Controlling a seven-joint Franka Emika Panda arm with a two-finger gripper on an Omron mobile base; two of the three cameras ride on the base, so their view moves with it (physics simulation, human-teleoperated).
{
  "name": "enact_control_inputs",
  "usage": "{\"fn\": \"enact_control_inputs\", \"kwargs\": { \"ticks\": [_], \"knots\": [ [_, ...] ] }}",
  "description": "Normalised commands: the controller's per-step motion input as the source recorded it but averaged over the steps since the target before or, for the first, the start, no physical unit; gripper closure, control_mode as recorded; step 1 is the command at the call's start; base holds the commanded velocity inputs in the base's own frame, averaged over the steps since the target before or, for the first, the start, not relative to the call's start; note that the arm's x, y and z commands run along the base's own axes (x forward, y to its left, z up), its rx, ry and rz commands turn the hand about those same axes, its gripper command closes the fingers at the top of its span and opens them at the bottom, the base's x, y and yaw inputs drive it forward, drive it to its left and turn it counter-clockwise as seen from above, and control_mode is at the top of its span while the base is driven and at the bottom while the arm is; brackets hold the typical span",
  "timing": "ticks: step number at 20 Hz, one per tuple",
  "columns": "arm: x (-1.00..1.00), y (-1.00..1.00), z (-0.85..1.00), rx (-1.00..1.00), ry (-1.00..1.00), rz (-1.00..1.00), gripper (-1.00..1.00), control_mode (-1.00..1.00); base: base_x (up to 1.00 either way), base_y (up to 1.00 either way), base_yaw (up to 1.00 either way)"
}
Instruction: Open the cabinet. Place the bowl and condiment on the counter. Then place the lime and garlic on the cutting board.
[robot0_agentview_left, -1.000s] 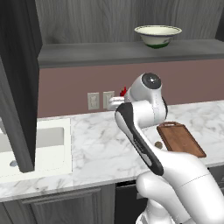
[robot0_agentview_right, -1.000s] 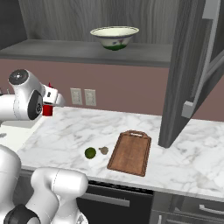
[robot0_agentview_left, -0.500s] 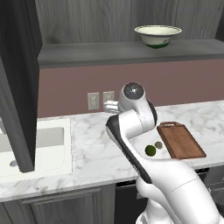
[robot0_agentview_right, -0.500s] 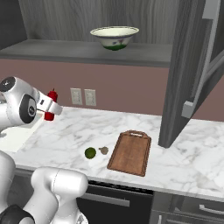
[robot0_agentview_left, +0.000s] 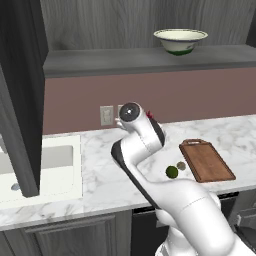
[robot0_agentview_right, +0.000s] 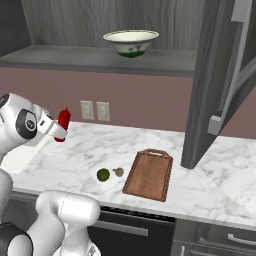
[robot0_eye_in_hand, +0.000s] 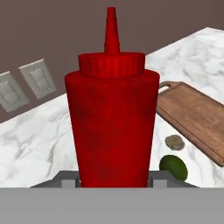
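The two-finger gripper is clamped on the base of the red squeeze bottle of condiment, a smooth tapered body with a ribbed cap and pointed nozzle, held upright above the white grey-veined marble counter. At the bottle's 4 o'clock in the hand view lie the small dark green lime and the tan garlic lump, beside the reddish-brown wooden cutting board. The cream-white, green-footed bowl sits on the open dark grey cabinet's shelf.
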Motion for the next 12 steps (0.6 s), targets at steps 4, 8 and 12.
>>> {"fn": "enact_control_inputs", "kwargs": {
  "ticks": [4,8,12],
  "knots": [
    [0.2,0.0,-0.19,0.0,0.0,-0.28,1.0,-1.0,0.0,0.0,0.0],
    [0.29,0.0,-0.09,0.0,-0.01,-0.2,1.0,-1.0,0.0,0.0,0.0],
    [0.36,0.0,-0.07,0.0,-0.02,-0.08,1.0,-1.0,0.0,0.0,0.0]
  ]
}}
